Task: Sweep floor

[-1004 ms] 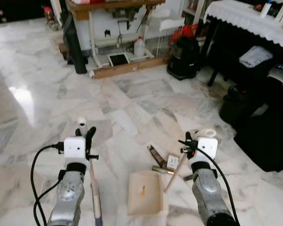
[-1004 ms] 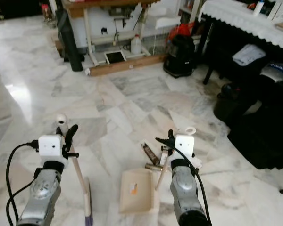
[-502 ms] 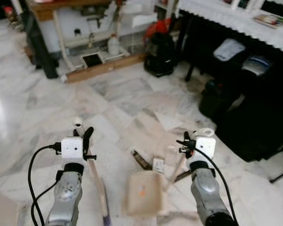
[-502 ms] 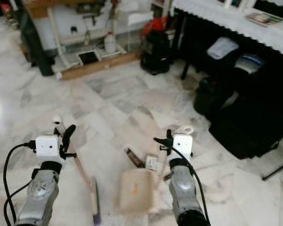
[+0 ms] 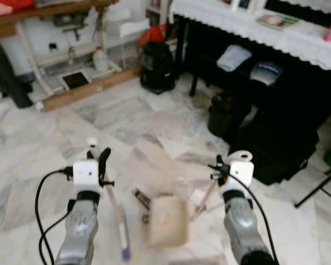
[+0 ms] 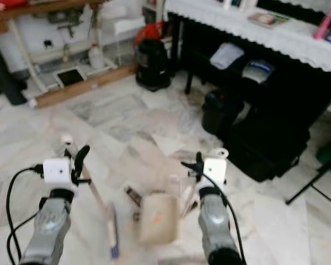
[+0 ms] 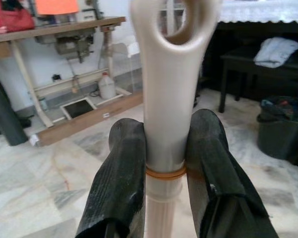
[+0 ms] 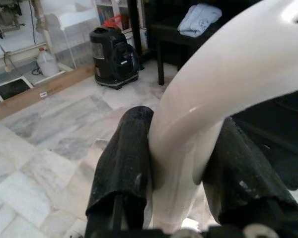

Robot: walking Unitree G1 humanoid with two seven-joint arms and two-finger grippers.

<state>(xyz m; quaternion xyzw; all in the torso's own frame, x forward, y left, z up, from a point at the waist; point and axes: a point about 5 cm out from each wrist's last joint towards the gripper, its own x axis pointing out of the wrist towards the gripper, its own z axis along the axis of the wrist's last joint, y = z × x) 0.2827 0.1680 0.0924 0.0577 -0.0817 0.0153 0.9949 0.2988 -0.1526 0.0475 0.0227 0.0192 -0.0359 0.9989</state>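
Black fingers of the left gripper clamp the cream broom handle; its bristles touch the marble floor. Clamped likewise, the right gripper holds the dustpan handle, with the blurred dustpan between both arms beside scattered litter.

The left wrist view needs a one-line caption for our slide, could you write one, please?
Left gripper shut on the cream broom handle, marble floor and a workbench beyond.

Even, bright indoor light. The dustpan and litter look smeared by motion blur; the wrist views are sharp. Dark shadow under the surface.
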